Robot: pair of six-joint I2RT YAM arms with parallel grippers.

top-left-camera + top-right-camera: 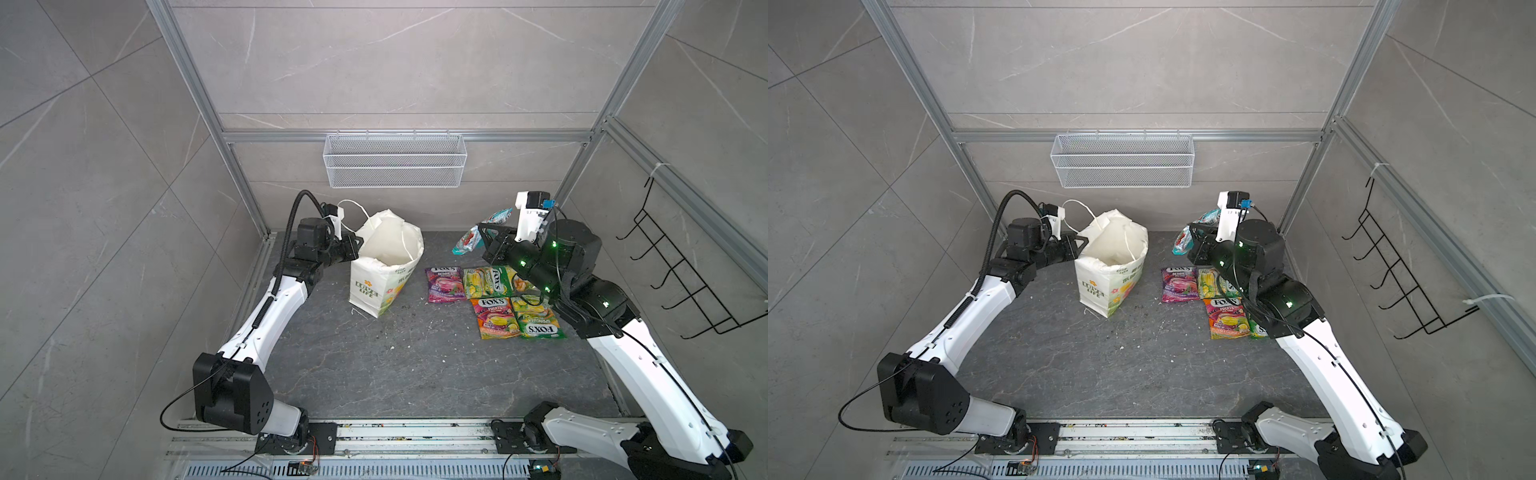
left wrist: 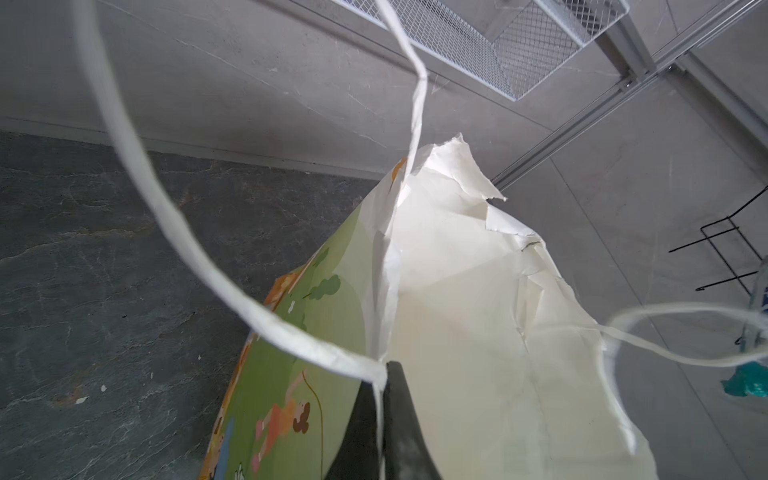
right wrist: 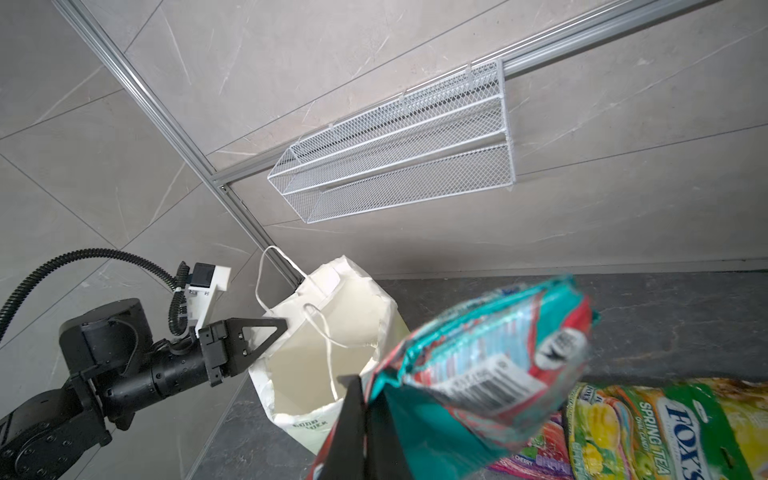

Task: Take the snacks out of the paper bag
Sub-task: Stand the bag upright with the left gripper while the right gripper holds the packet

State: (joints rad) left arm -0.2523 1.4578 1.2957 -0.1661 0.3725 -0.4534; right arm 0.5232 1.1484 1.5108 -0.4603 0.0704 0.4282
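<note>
One teal-red pouch (image 3: 490, 361) clamped in right claw (image 3: 368, 395), seemingly airborne

Holds left gripper (image 1: 360, 241) high and level, jaws clamped; holds right gripper (image 1: 482, 232) raised, jaws likewise clamped

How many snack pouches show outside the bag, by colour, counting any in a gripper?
Purple pouch: 1
Orange pouch: 1
Yellow-green pouches: 2, one beside the purple, one beside the orange
Teal-red pouch, held in the right gripper: 1
Total: 5 in view; the right arm may hide more.
</note>
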